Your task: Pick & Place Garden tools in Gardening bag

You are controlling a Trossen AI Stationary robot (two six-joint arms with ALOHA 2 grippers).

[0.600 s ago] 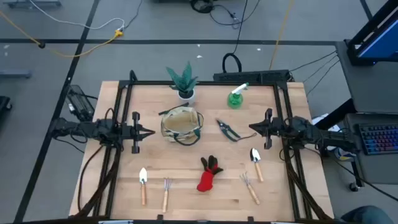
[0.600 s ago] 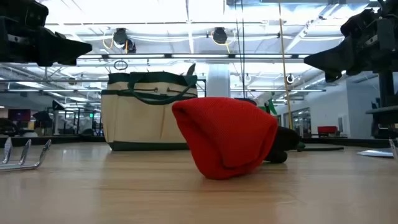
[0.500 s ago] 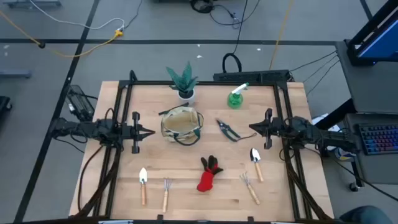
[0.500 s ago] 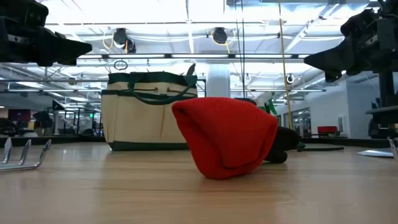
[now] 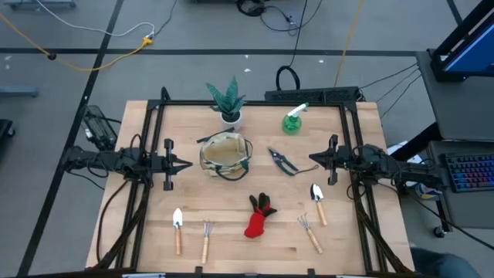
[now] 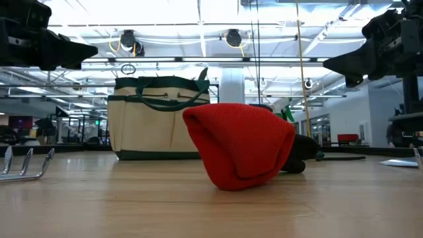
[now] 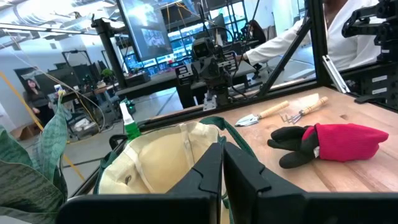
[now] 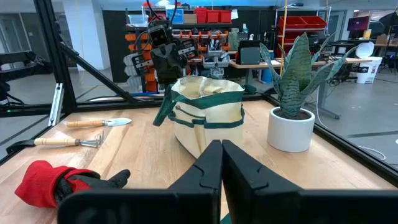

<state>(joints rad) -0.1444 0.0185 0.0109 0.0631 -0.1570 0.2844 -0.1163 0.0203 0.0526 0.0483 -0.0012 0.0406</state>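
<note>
The beige gardening bag (image 5: 225,155) with green trim stands open at the table's middle. Around it lie garden tools: grey shears (image 5: 283,161), a red-and-black glove (image 5: 259,216), a green spray bottle (image 5: 293,120), a trowel (image 5: 177,229) and a hand rake (image 5: 206,240) near left, and a trowel (image 5: 318,202) and a rake (image 5: 309,232) near right. My left gripper (image 5: 187,164) hovers shut left of the bag. My right gripper (image 5: 312,160) hovers shut right of the shears. Neither holds anything.
A spiky green plant in a white pot (image 5: 230,104) stands behind the bag at the far edge. A black frame (image 5: 255,103) borders the table. Bare wood lies between the bag and the near tools.
</note>
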